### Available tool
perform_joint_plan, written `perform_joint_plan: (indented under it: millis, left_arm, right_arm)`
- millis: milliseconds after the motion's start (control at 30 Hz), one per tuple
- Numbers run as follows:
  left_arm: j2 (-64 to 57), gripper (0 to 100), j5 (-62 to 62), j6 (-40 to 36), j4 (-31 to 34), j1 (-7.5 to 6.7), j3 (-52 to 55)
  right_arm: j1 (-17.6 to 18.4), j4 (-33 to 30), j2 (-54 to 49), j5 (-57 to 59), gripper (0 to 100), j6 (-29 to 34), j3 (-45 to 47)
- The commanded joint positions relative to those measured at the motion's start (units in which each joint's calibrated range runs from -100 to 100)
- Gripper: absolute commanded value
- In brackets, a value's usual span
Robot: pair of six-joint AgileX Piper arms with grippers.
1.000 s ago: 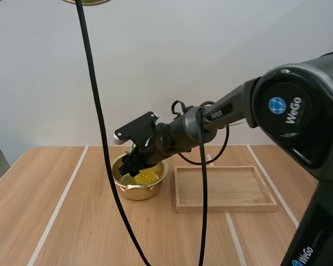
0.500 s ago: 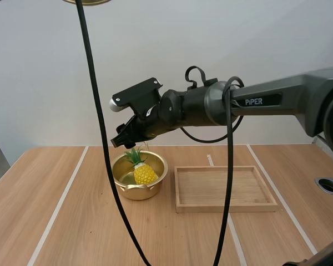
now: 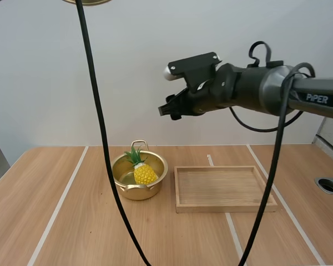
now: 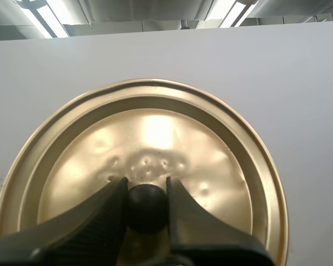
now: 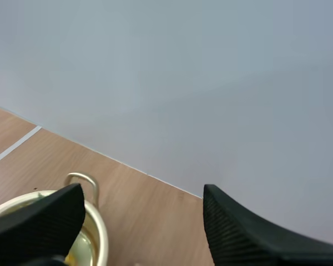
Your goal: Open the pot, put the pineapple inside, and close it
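The pot (image 3: 134, 192) stands open on the counter (image 3: 72, 221) with the pineapple (image 3: 145, 174) inside it, leaves poking above the rim, so opening and loading look done. The right tool (image 3: 169, 110) hangs released and empty high over the gap between pot and tray (image 3: 225, 206), its fingers spread with nothing between them. Only closing seems left: the left tool (image 4: 147, 185) is clenched on the black knob (image 4: 147, 209) of the lid (image 4: 155, 127), held aloft well above the pot, and would need to lower it onto the rim.
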Motion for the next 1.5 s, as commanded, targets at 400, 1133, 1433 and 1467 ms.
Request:
perform_joint_plan:
  millis: [400,1133,1433,1467]
  left_arm:
    - [-0.21,0,-1.3,-0.27,-0.15,-0.04,-0.18]
    - [-0.21,0,-1.3,-0.27,-0.15,-0.04,-0.18]
    - [-0.21,0,-1.3,-0.27,-0.15,-0.04,-0.18]
    - [-0.21,0,-1.3,-0.27,-0.15,-0.04,-0.18]
  right_arm:
    - [-9.74,0.26,-10.82,9.44,100,1.41,-0.34]
    - [-12.22,-2.41,-18.82,19.79,0,1.65,-0.34]
    - [-12.22,-2.41,-20.27,20.22,0,1.65,-0.34]
    - [-12.22,-2.41,-20.27,20.22,0,1.65,-0.34]
